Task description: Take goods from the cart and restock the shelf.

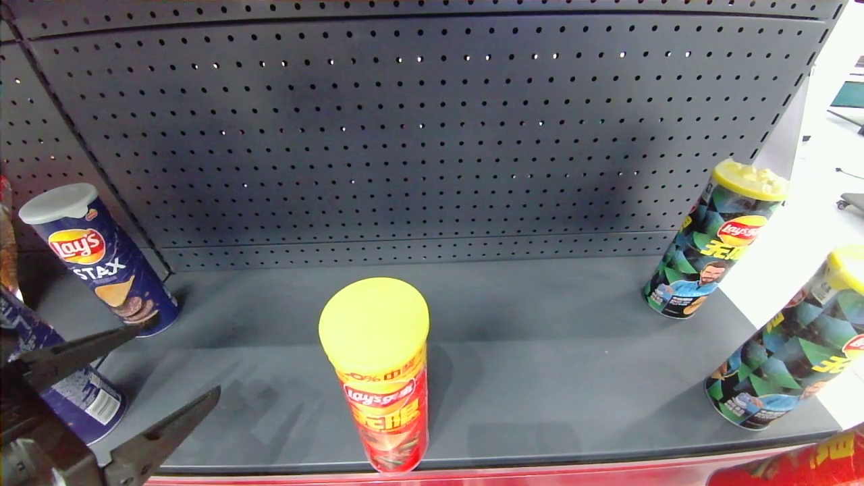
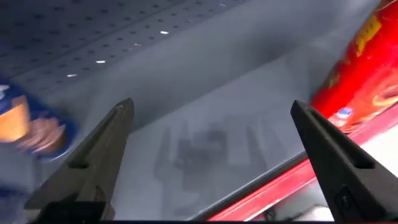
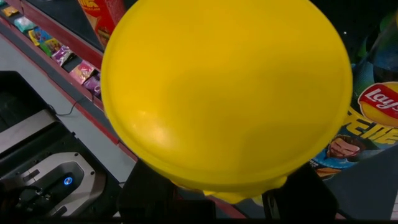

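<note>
Left end effector (image 1: 181, 359) hangs over the front left of the shelf (image 1: 540, 358), its two dark fingers (image 1: 74, 354) spread wide apart over bare shelf board and touching none of the goods. Just beside it, towards the shelf's left end, stands the front blue can (image 1: 74, 398), partly behind the upper finger. The rear blue can (image 1: 101, 260), with a grey lid, stands farther back near the pegboard back (image 1: 405, 135). A red can (image 1: 378, 378) with a yellow lid stands upright at the shelf's front edge near the middle, well apart from the open fingers. At the right end stand two green-patterned cans with yellow lids: the rear green can (image 1: 715, 243) close to the pegboard and the front green can (image 1: 783, 351) near the front corner. The right end effector (image 3: 217, 202) is clamped on a yellow-lidded can (image 3: 224, 93), whose lid sits close before the wrist camera with a dark finger on either side below it. Small coloured packets (image 3: 68, 62) lie on a lower level beyond that lid.
</note>
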### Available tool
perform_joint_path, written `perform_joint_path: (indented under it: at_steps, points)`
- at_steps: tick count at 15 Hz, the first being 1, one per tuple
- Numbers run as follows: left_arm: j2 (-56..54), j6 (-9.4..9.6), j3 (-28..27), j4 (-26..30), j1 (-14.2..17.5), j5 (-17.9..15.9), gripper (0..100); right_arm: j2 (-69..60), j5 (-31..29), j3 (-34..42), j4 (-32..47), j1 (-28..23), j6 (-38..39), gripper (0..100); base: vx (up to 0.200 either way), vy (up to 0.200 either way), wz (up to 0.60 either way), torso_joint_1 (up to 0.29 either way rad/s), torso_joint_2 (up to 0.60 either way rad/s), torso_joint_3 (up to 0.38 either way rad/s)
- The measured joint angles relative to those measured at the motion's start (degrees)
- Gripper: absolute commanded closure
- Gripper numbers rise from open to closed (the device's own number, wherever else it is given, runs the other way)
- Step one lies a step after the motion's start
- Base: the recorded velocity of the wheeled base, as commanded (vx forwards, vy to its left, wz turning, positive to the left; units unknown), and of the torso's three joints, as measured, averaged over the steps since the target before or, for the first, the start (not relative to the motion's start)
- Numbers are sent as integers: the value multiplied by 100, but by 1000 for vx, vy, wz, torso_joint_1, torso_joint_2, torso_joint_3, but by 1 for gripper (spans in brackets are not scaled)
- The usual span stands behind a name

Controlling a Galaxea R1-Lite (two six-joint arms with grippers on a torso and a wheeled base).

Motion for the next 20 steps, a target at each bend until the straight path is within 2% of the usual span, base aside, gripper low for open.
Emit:
perform_joint_path:
  at_steps: [2,3,5,7,10,12,18,20]
  points:
    - [-446,41,213,94,4,286,0,0,-34,5,1,0,-1,100,0,0,0,0,0,0]
    - [-689,85,308,324,6,369,0,1,-45,5,1,0,-1,100,0,0,0,0,0,0]
    - [-970,373,304,647,100,484,0,1,-83,5,1,-2,0,100,0,0,0,0,0,0]
    - [-1050,506,240,666,254,522,0,4,-99,5,1,-2,-1,100,0,0,0,0,0,0]
    - [-1093,518,190,652,380,511,0,9,-96,2,0,-24,-1,100,0,0,0,0,0,0]
    - [-1113,591,182,639,394,508,0,9,-96,0,1,-35,-1,100,0,0,0,0,0,0]
    - [-1137,641,246,650,400,523,0,11,-94,-1,0,-44,-1,100,-200,0,0,3,4,6]
    - [-1146,640,257,658,400,519,0,9,-94,5,0,-44,-1,100,0,0,0,0,0,0]
